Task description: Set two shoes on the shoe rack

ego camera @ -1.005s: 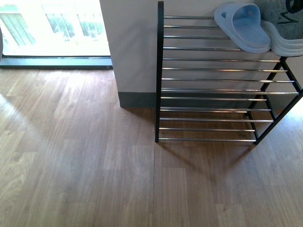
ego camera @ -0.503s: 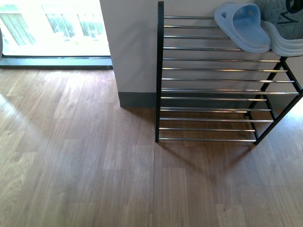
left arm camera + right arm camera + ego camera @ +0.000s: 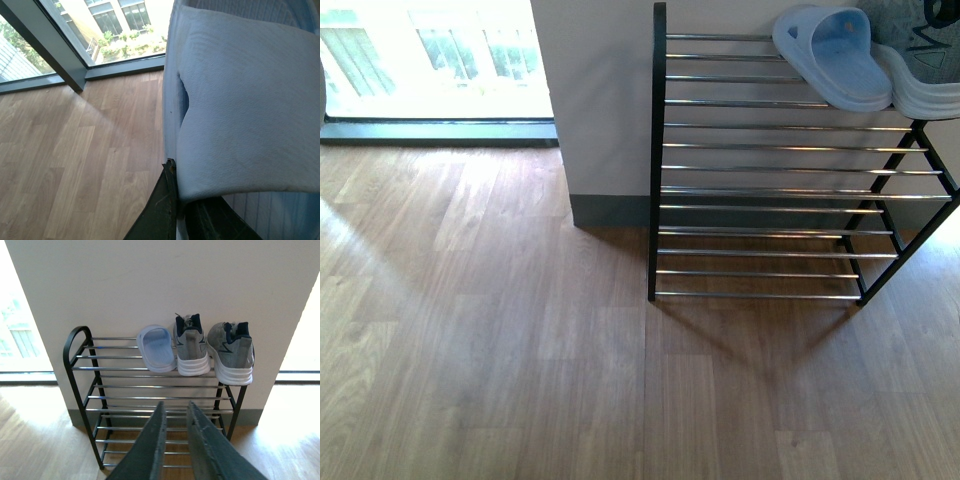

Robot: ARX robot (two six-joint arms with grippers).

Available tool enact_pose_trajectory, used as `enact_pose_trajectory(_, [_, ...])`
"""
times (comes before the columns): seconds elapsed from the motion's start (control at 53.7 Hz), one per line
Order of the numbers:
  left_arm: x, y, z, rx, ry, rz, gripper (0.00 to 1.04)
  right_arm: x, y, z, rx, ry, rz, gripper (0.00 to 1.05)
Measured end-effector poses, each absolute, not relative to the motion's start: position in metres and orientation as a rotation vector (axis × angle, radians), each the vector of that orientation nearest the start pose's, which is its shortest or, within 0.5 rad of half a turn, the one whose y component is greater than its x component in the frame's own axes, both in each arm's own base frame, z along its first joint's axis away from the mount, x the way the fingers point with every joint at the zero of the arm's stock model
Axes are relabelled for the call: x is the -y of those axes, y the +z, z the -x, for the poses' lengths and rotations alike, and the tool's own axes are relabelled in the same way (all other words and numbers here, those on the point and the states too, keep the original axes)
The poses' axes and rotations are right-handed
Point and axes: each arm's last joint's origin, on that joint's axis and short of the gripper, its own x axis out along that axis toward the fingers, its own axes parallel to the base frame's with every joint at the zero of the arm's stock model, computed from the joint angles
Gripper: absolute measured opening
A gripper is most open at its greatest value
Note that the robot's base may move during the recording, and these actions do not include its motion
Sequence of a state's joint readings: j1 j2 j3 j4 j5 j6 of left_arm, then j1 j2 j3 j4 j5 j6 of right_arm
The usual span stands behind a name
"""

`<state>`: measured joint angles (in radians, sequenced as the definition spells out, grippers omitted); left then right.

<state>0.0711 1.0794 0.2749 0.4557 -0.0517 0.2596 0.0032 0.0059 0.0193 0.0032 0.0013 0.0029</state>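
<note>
Nothing has shifted in the front view over the last second: the rack stands at about two o'clock from the robot, against the wall. The rack slide lies near the middle of its top tier. Neither arm shows there. I read that as a pause, not progress.

From the right wrist, the top tier holds the rack slide. The first sneaker is just beside it at three o'clock, and the second sneaker is beyond that, heels toward the camera. The right claw hangs in front of the rack, its fingers a little apart and holding nothing.

The left claw is clamped on the held slide, which fills most of that view over the floor, with the window behind. So this slide is not yet on the rack. The free bars at nine o'clock from the rack slide look the natural spot.

I can read no brand or label. Dark marks on the grey upper at the front view's top right corner are cut off.
</note>
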Motion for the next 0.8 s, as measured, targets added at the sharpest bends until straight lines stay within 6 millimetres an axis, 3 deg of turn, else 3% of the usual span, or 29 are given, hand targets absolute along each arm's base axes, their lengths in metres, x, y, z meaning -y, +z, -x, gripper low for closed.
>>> enact_pose_trajectory(0.279, [-0.0157,0.1684,-0.1988,-0.362,0.076,-0.253,0.02,-0.0003,0.1700,-0.0968,0.018,0.002,-0.003,0.55])
enact_pose_trajectory(0.503, [-0.0158,0.1684,-0.1986,-0.362,0.077,-0.253,0.02,-0.0003,0.1700,-0.0968,0.018,0.004,-0.003,0.96])
enact_pose_trajectory(0.8, [-0.0157,0.1683,-0.1988,-0.363,0.074,-0.253,0.02,-0.0003,0.1700,-0.0968,0.017,0.002,-0.003,0.96])
